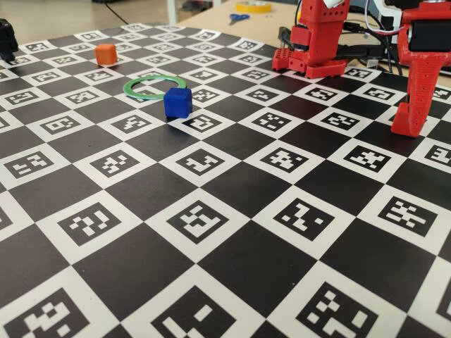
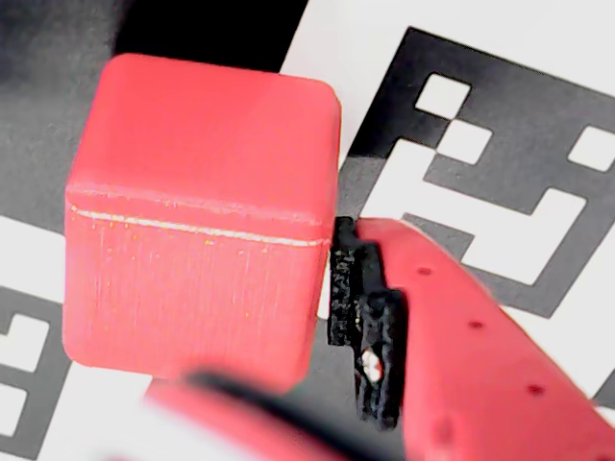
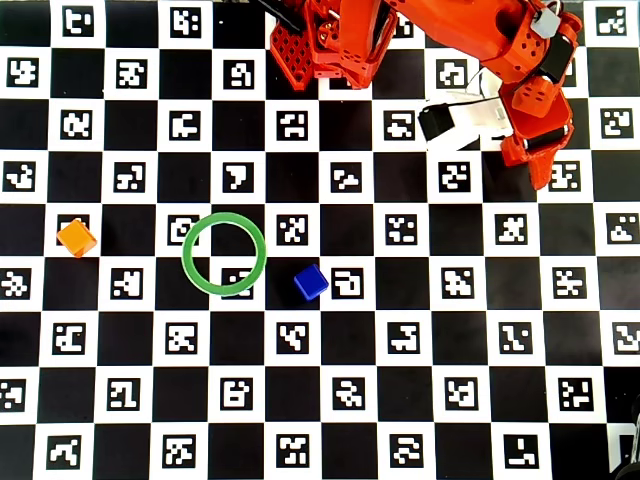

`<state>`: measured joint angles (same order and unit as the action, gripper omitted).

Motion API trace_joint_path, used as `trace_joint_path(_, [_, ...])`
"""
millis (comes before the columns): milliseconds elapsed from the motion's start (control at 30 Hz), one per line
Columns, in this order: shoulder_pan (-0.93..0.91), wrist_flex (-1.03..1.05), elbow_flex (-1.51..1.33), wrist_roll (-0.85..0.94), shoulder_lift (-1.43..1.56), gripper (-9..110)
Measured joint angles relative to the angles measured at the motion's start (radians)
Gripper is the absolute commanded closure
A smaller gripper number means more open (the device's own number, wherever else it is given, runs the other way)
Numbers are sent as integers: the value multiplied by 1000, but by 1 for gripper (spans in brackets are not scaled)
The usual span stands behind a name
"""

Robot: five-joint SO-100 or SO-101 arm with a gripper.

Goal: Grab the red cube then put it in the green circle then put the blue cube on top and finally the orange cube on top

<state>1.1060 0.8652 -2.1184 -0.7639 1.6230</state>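
The red cube (image 2: pixel 197 206) fills the wrist view and rests on the board. It is hidden behind my gripper in the other views. My gripper (image 1: pixel 407 123) is lowered to the board at the right, and in the overhead view (image 3: pixel 543 170) it is at the top right. One red finger's black pad (image 2: pixel 348 279) stands against the cube's right side. No finger shows on the cube's left side. The green circle (image 3: pixel 224 253) lies left of centre with nothing inside it. The blue cube (image 3: pixel 311 282) sits just right of it. The orange cube (image 3: pixel 76 237) is at the far left.
The arm's red base (image 3: pixel 325 45) stands at the top middle of the checkered marker board. A black object (image 1: pixel 7 39) sits at the far left edge in the fixed view. Scissors and a tape roll (image 1: pixel 254 7) lie on the table beyond the board.
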Motion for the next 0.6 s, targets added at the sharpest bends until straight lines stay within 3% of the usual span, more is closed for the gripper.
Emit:
trace_joint_path(333, [6,-9,0,25,0,93])
trace_joint_path(600, [5,-9,0,46,0,95])
